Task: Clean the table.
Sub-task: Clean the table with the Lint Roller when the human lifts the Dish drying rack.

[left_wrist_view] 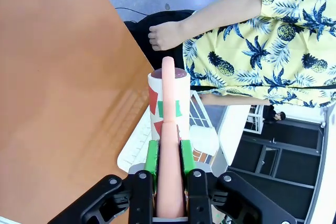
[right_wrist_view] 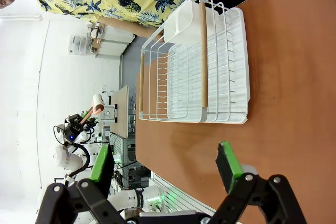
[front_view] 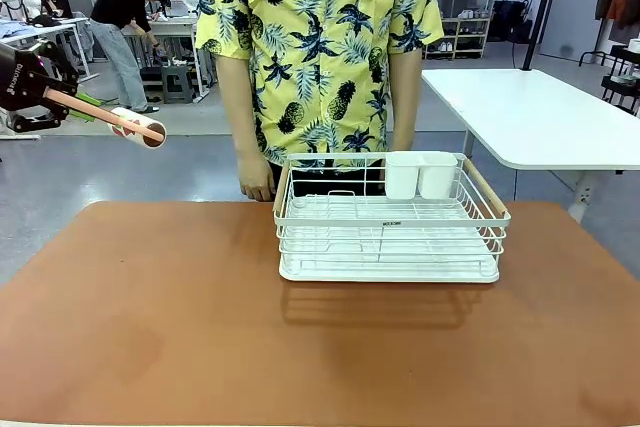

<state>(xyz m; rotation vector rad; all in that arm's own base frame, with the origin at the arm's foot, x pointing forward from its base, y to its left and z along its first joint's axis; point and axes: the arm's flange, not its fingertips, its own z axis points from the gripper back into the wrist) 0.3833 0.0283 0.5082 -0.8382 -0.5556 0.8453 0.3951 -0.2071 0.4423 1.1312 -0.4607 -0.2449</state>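
Left gripper (left_wrist_view: 169, 153): fingers clamped on the lint roller (front_view: 138, 127) handle, raised left of the dish rack (front_view: 390, 237). Right gripper (right_wrist_view: 164, 158): fingers spread, empty, beside the rack. Terracotta worktop (front_view: 150, 327) lies beneath the rack, extending all round.

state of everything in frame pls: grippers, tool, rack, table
Left gripper: shut on the handle of the peach-handled, white-roll lint roller.
Lint roller: held in the air, not touching the matte reddish-brown table.
Right gripper: open, holding nothing, above the table.
White wire dish rack: upright on the table, towards its far edge.
White plastic utensil cup: seated at the rack's far side.
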